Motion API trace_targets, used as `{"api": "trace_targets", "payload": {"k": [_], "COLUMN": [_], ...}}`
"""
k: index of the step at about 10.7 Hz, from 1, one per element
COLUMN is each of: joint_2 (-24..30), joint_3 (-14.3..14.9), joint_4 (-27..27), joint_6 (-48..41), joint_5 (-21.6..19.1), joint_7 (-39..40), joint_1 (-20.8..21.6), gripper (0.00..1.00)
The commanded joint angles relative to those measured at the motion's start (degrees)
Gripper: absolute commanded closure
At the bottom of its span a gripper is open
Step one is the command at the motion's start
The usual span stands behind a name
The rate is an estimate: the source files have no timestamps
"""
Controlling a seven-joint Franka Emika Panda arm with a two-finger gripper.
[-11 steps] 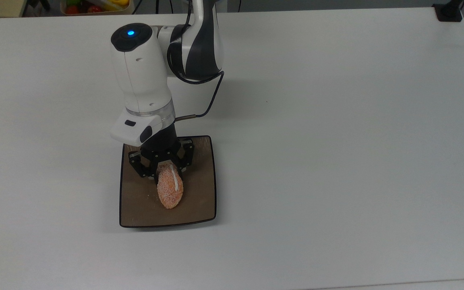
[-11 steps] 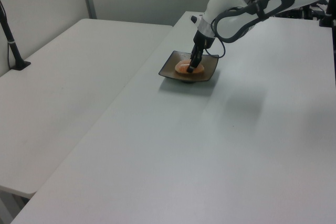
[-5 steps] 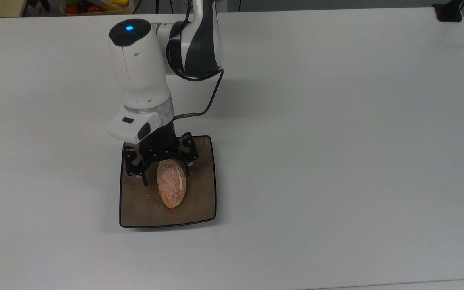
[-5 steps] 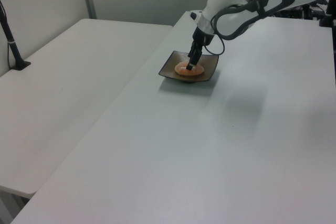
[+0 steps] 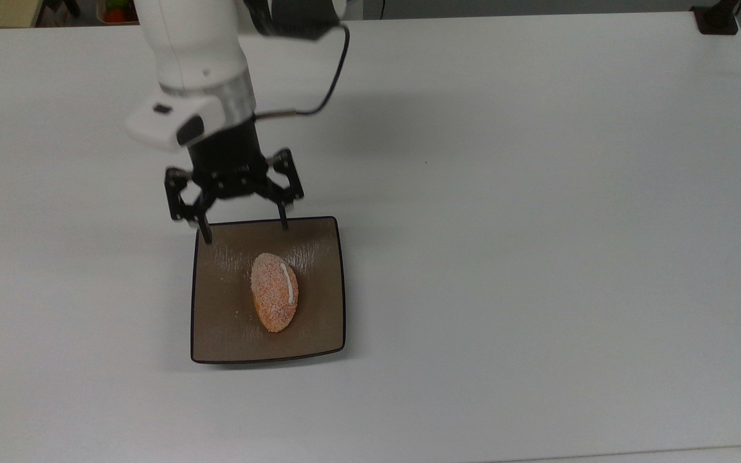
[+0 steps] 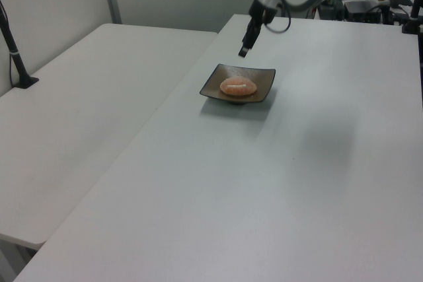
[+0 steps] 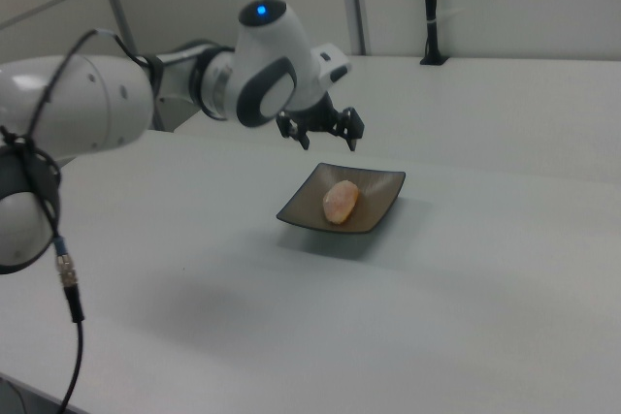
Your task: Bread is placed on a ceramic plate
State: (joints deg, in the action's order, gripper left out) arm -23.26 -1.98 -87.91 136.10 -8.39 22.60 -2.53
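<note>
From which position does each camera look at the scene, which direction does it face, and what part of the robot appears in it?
Top view: above the table, looking down; wrist and open gripper over the ceramic plate's far edge.
Left view: raised, beside the table, looking along it; gripper above the plate.
Right view: raised, opposite side; bulky arm links nearby.
All three share the bread lying on the plate.

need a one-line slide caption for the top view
Bread lies on the brown plate; the open pincer hangs empty by the plate's far edge.

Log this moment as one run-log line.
gripper: open, raised clear of plate | bread: lying on ceramic plate | placement: done
</note>
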Motion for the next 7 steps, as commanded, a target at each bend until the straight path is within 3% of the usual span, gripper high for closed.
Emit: {"api": "trace_targets", "payload": {"k": [1, 7], "joint_2": [10.5, 25.4], "joint_3": [2.1, 2.9], "joint_4": [-2.3, -2.2], "joint_6": [-15.2, -42.1], "joint_5": [-0.3, 1.5], "joint_7": [-5.8, -22.9], "joint_1": [-0.3, 0.2], "gripper": [0.0, 0.0]}}
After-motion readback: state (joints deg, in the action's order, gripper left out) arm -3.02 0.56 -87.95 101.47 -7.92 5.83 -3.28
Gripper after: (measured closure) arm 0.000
